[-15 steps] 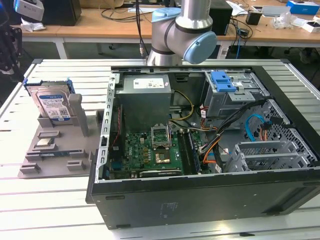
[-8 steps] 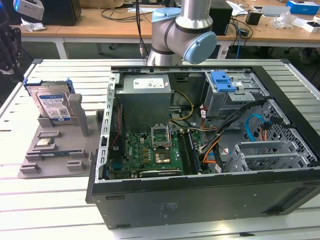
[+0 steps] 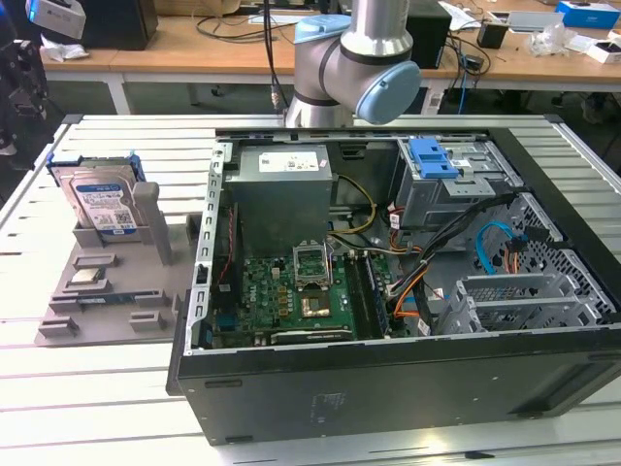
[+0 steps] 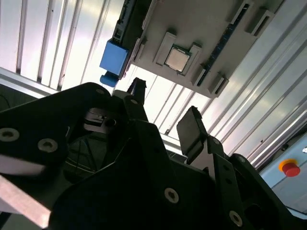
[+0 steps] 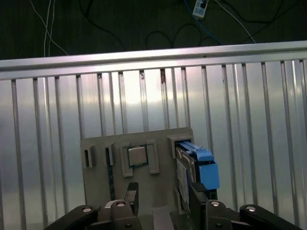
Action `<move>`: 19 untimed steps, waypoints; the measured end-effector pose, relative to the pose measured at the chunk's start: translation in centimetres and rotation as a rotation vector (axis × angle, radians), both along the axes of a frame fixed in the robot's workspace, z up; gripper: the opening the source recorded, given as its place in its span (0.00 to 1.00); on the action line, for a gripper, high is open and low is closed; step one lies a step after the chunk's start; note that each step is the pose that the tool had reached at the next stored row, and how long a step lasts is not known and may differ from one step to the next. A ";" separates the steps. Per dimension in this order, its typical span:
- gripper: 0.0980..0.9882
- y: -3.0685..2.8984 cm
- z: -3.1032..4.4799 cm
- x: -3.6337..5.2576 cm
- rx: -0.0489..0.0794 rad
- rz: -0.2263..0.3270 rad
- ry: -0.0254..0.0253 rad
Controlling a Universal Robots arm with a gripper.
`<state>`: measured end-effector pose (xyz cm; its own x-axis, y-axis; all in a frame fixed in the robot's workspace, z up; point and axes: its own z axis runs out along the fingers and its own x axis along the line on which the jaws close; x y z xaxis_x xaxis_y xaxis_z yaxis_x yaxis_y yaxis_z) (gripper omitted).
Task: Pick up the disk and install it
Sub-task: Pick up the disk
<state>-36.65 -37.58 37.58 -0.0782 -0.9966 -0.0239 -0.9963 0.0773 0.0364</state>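
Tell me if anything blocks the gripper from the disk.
Nothing visible does. In the first wrist view the open gripper is over the grey holder, with its right finger overlapping the near end of the upright disk.

A ribbed aluminium table (image 3: 87, 388) spreads across the lower part of the exterior view, its slats catching bright glare. Along the top of that view runs a row of wooden desks (image 3: 184, 49) on white legs, strewn with black cables (image 3: 233, 24). A blue box (image 3: 587, 14) lies at the upper right and a black case (image 3: 116, 21) at the upper left. In the first wrist view, dark floor (image 5: 120, 24) lies beyond the table's edge. In the second wrist view, a red button (image 4: 289, 168) sits on a pale blue surface.
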 end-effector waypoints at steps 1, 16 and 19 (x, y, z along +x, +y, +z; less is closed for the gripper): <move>0.50 0.00 0.00 0.00 0.000 0.000 0.0000; 0.50 3.07 -2.35 0.49 -0.002 0.059 0.0001; 0.50 3.62 -3.04 0.59 -0.002 0.073 0.0000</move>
<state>-36.06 -33.96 34.54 -0.0055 -0.9997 -0.0223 -0.9993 0.0047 0.0363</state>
